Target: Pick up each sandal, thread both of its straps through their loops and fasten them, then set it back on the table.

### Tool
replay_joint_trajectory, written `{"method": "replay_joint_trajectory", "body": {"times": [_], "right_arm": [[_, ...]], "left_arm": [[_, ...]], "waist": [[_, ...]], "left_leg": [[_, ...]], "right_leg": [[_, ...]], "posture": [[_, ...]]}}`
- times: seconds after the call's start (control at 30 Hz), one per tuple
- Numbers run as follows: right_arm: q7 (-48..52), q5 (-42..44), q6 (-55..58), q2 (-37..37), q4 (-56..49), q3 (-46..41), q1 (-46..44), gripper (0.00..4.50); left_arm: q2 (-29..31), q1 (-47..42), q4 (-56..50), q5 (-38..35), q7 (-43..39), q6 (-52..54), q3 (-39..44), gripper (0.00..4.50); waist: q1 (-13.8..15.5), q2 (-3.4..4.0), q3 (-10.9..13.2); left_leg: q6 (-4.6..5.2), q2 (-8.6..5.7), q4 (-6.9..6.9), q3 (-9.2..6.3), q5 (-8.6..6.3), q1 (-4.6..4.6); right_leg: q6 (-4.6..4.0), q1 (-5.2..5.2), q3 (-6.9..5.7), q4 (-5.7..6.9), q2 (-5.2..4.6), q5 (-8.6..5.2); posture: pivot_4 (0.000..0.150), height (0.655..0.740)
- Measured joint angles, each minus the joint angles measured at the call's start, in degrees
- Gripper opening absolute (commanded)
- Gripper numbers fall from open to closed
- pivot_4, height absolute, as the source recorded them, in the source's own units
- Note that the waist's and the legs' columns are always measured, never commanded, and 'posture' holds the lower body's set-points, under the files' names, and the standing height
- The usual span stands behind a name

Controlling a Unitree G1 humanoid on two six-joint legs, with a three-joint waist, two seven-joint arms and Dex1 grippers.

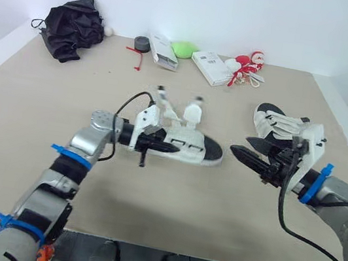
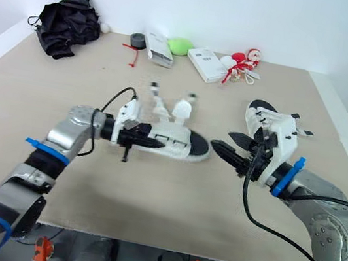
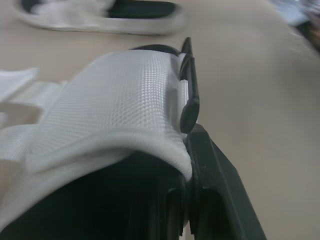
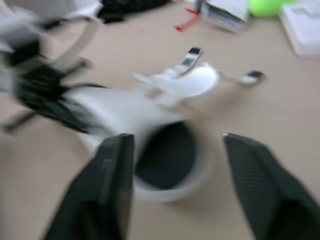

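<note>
**Loose straps, one-edge grip: slip risk**

Left pincer (image 1: 153, 143) was closed on the sandal (image 1: 188, 143) at its side wall, beside a black loop (image 3: 190, 102). Right pincer (image 1: 245, 150) stood wide open and empty, just off the toe. Judged risk: a pull on a free strap (image 1: 193, 112) would twist the shoe out of that one-edge hold. Upper was white woven mesh, and the footbed was black and flat. Second sandal (image 1: 273, 122) lay just beyond the right pincer.
</note>
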Motion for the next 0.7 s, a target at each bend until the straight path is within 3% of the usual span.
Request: {"method": "replay_joint_trajectory", "body": {"times": [0.03, 0.1, 0.17, 0.23, 0.5, 0.7], "right_arm": [[0.41, -0.59, -0.33, -0.10, 0.93, -0.04, 0.28, 1.51], [3.76, -4.13, -2.88, -1.59, 5.23, 1.04, 2.08, 1.04], [5.34, -4.42, -3.49, -1.59, 5.74, 1.64, 2.18, 0.39], [5.97, -4.43, -3.71, -1.59, 5.73, 2.13, 2.18, 0.07], [15.96, -7.03, -4.23, -4.04, 9.67, 11.42, -2.46, 0.07], [25.58, -13.59, -7.01, -5.06, 15.35, 23.32, -7.16, 0.07]], "left_arm": [[0.74, 0.52, -0.75, -0.43, -1.54, 0.27, 0.00, 0.00], [2.35, 3.63, -3.76, -2.12, -5.89, 1.83, -0.69, 0.00], [2.31, 3.95, -3.77, -2.10, -5.74, 1.74, -0.96, 0.00], [2.24, 3.97, -3.77, -2.11, -5.61, 1.73, -1.06, 0.00], [2.00, 8.94, -8.26, -1.32, -5.16, 0.20, -3.28, 0.00], [2.35, 10.03, -9.69, -0.14, -4.08, -1.50, -3.91, 0.00]], "waist": [[-0.02, 0.01, 0.00], [-0.08, 0.02, -0.01], [-0.08, 0.02, -0.01], [-0.08, 0.02, 0.00], [-0.13, 0.05, -0.03], [-0.12, 0.07, -0.04]], "left_leg": [[0.06, 0.02, 0.00, -0.01, 0.04, 0.01], [0.15, 0.02, 0.07, 0.01, 0.12, 0.05], [0.20, 0.02, 0.16, 0.02, 0.16, 0.03], [0.21, 0.03, 0.19, 0.02, 0.17, 0.03], [0.23, 0.06, 0.24, 0.08, 0.20, 0.07], [0.23, 0.05, 0.23, 0.10, 0.19, 0.09]], "right_leg": [[0.01, 0.01, 0.00, 0.00, 0.01, -0.01], [0.16, 0.05, -0.01, 0.01, 0.02, -0.02], [0.29, 0.07, 0.01, 0.01, 0.01, -0.01], [0.29, 0.07, 0.01, 0.01, 0.02, 0.01], [0.27, 0.09, 0.05, 0.01, 0.02, 0.07], [0.30, 0.10, 0.06, 0.00, 0.02, 0.05]], "posture": [[0.150, 0.7380], [0.150, 0.7380], [0.150, 0.7380], [0.150, 0.7380], [0.150, 0.7380], [0.150, 0.7380]]}}
